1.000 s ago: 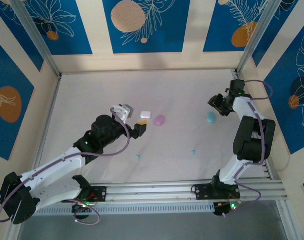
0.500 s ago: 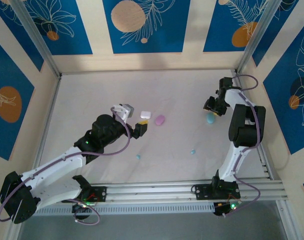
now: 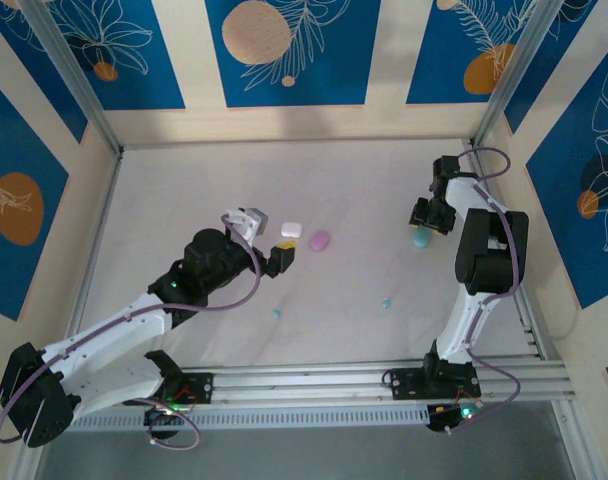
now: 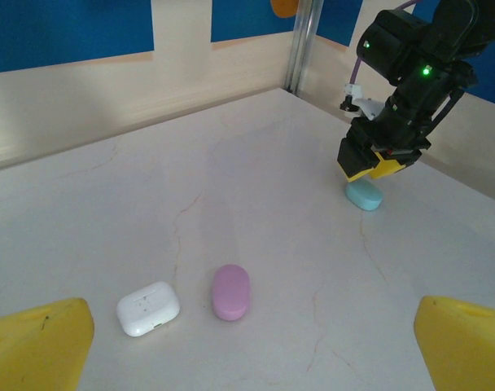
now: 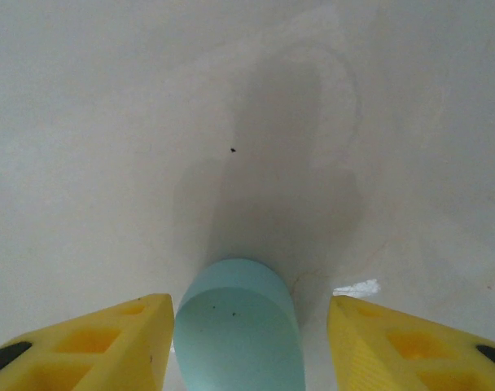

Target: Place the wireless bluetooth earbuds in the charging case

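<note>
The right gripper (image 5: pixel 249 330) straddles the teal case (image 5: pixel 235 314), jaws apart, seemingly not touching; overhead hides that gap.

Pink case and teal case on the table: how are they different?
The pink case lies in the open, no hand around it; the teal case sits between the yellow fingers of the right hand. The pink case has a white case right beside it; the teal case lies alone. Both are smooth, rounded, closed and flat on the table.
</note>
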Motion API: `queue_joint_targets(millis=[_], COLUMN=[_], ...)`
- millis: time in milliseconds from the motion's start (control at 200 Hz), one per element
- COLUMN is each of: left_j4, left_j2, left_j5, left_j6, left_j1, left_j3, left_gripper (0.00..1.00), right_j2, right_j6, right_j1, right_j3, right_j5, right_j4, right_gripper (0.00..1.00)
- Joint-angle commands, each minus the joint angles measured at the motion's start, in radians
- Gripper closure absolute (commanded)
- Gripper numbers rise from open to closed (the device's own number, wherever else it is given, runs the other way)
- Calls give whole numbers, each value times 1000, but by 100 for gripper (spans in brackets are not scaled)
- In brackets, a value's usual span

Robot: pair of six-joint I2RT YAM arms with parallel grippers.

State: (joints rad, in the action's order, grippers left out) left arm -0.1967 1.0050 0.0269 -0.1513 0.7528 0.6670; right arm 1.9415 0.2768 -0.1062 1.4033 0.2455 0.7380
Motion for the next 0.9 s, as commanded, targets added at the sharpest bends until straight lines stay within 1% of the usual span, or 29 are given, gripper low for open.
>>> queue_joint_targets(millis=[0, 230, 360, 490, 625, 725, 790, 895], left_j4=[-8, -11, -15, -12, -4, -7, -14, -18], left_j2=[-9, -7, -6, -9, -13, -16, -19, -21], left_j5=[-10, -12, -15, -13, -7, -4, 5, 28], left_j6=[-2, -5, -7, -8, -1, -3, -7, -10], left_j1=[-7, -7, -6, -7, -7, -6, -7, -7], left_j3=[37, 36, 38, 37, 38, 30, 25, 22], left_gripper=[0, 0, 0, 0, 0, 0, 0, 0], right_j2=[-2, 33, 48, 67, 46, 30, 25, -1], right_j6=[-4, -21, -42, -55, -70, -106, -126, -163], right_j1=[-3, 2, 13, 31, 50, 88, 129, 235], right_j3=[-12, -4, 1, 14, -3, -10, -8, -45], right_j5=[-41, -53, -49, -13, -7, -54, -87, -137], right_j4=[37, 63, 66, 82, 56, 51, 56, 21], right_gripper=[46, 46, 49, 50, 58, 64, 65, 65])
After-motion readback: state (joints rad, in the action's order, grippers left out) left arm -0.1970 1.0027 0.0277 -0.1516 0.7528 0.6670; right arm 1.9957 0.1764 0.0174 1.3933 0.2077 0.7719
